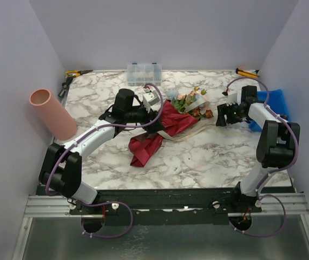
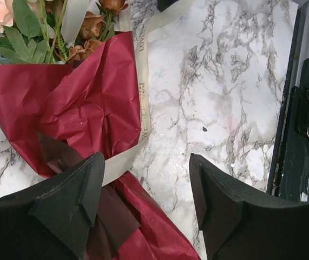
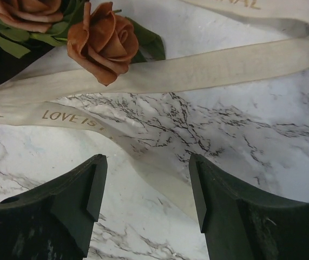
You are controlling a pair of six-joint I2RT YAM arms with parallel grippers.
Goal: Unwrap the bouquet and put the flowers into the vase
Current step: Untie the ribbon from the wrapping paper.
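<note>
Vase point(image 1: 52, 114): at the left edge of the table point(image 1: 197, 157), open mouth towards the far left; looks tilted from overhead, well apart from everything else

Left gripper point(image 2: 146, 184): jaws spread wide with nothing between them; hangs over the narrow tied end of the bouquet point(image 1: 165, 127) at mid-table, one finger overlapping the maroon wrapper point(image 2: 78, 103)

Ribbon point(image 2: 143, 108): flat beige band across the wrapper, running out onto the table towards the right; no knot visible

Flowers point(image 1: 189, 100): heads point to the far right, stems inside the wrapper

Right gripper point(image 3: 148, 184): jaws wide and empty; a ribbon tail lies on the table just ahead of the fingertips, near a brown rose point(image 3: 103, 43)

Judgement: the step in hand is freeing the ribbon. Pinch the tail low and flat, then draw it rightward while the left gripper pins the wrapper, so the stems do not drag
</note>
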